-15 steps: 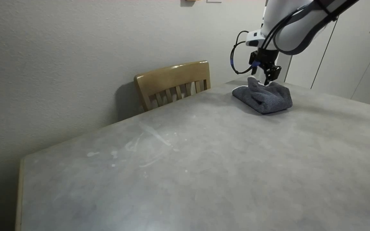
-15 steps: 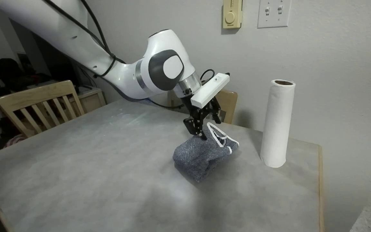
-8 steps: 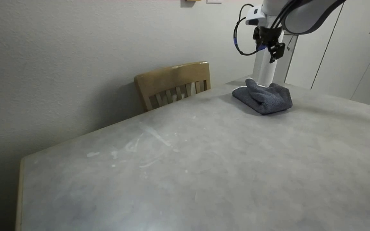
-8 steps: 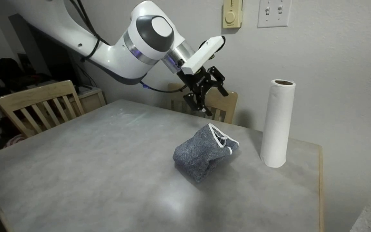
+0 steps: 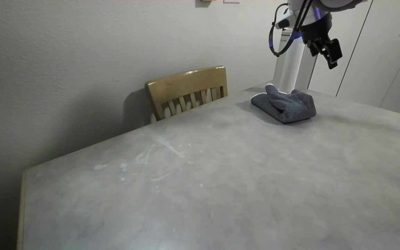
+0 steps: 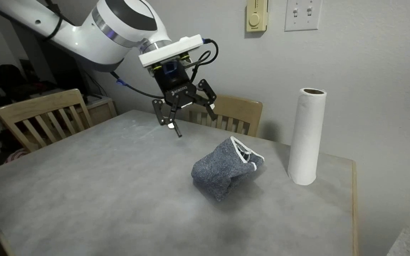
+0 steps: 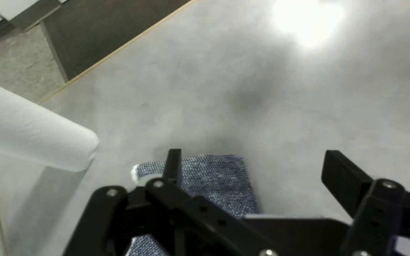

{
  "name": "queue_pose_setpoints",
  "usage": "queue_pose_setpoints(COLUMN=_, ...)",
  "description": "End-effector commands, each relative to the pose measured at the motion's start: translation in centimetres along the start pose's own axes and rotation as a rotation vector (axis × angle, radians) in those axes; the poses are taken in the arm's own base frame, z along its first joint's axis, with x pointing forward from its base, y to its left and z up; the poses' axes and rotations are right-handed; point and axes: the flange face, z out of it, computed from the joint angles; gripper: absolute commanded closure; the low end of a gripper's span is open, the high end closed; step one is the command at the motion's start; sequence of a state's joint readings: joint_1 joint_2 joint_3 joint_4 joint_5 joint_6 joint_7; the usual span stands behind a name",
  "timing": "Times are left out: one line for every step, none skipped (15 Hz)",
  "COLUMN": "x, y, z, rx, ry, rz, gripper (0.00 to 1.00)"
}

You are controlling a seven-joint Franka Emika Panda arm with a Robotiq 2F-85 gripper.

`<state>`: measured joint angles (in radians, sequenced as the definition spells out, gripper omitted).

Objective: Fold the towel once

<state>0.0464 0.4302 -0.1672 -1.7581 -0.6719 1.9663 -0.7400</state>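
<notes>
The blue-grey towel (image 5: 288,107) lies folded and rumpled in a small heap on the grey table (image 5: 186,191). In an exterior view the towel (image 6: 217,167) shows its white edge trim along a raised, tent-like fold on the side near the wall. My gripper (image 6: 196,126) is open and empty, above the table and apart from the towel, higher and off to one side. In the wrist view the gripper (image 7: 253,153) has its fingers wide apart, with bare table between them. The towel (image 7: 215,177) sits below and behind the left finger, which partly hides it.
A white paper roll (image 6: 306,138) stands upright near the table corner beside the towel; it also shows in the wrist view (image 7: 37,128). A wooden chair (image 5: 189,81) stands by the wall. Another chair (image 6: 45,106) is at the table's far edge. The table edge (image 7: 119,49) crosses the wrist view.
My gripper was down at the towel one second ago. It has risen off it, moved sideways away and turned. The towel stays in place with its shape almost the same.
</notes>
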Motion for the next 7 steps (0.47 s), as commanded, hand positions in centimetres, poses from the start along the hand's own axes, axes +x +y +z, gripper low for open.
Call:
queue_pose_setpoints(x=0.3, y=-1.1, z=-0.4, rx=0.047, ry=-0.015, rz=0.018, gripper=0.0)
queue_pose_setpoints(x=0.6, y=-1.9, z=-0.6, rx=0.077, ry=-0.025, rz=0.029, gripper=0.0)
queue_pose_setpoints(x=0.9, y=-2.4, z=-0.8, rx=0.087, ry=-0.027, rz=0.034, gripper=0.0)
queue_pose_setpoints(x=1.0, y=-2.5, z=-0.8, rx=0.091, ry=-0.028, rz=0.035, gripper=0.0)
queue_pose_setpoints(x=0.9, y=-2.5, z=-0.7, rx=0.094, ry=-0.028, rz=0.036, gripper=0.0)
queue_pose_setpoints(x=0.8, y=-2.5, z=-0.5, rx=0.096, ry=-0.029, rz=0.038, gripper=0.0)
queue_pose_setpoints(x=0.7, y=-2.5, z=-0.4, rx=0.098, ry=-0.03, rz=0.039, gripper=0.0)
